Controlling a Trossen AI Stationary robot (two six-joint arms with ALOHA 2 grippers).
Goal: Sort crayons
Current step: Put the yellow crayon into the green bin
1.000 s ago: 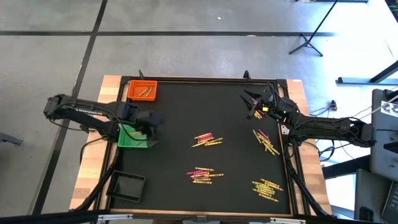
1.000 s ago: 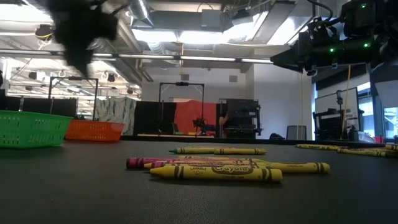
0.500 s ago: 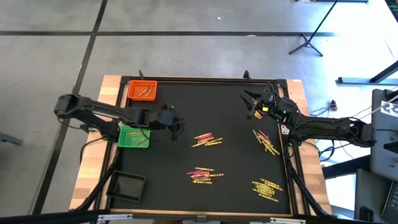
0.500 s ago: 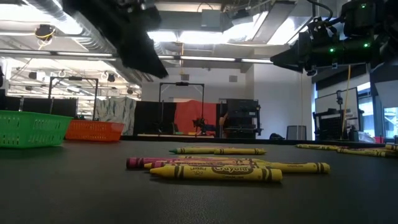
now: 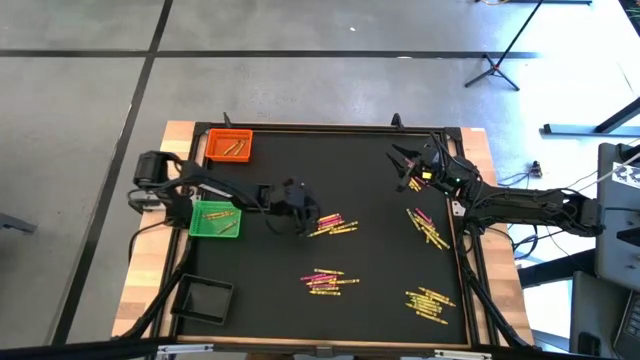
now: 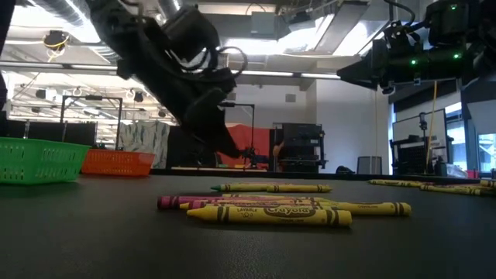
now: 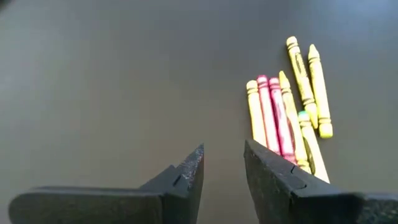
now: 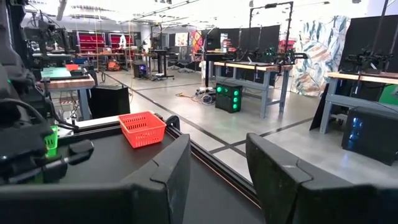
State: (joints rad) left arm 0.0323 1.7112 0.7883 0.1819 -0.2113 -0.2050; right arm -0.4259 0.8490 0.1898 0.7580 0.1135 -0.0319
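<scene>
The left gripper is held above the mat, fingers apart and empty, with crayons just beside it.

We see a black mat on a pale wooden table. On it lie five clusters of crayons, yellow and magenta mixed; up close, the nearest bunch shows yellow sticks with dark printed bands beside two pink ones, and one has a greenish tip. The orange tray holds a few gold-coloured sticks. The green tray holds a couple of yellowish ones, and the black tray nearly blends into the mat. Both arms are dark, the left gripper black, the right gripper black with small green lights. The floor is grey with dark lines.
</scene>
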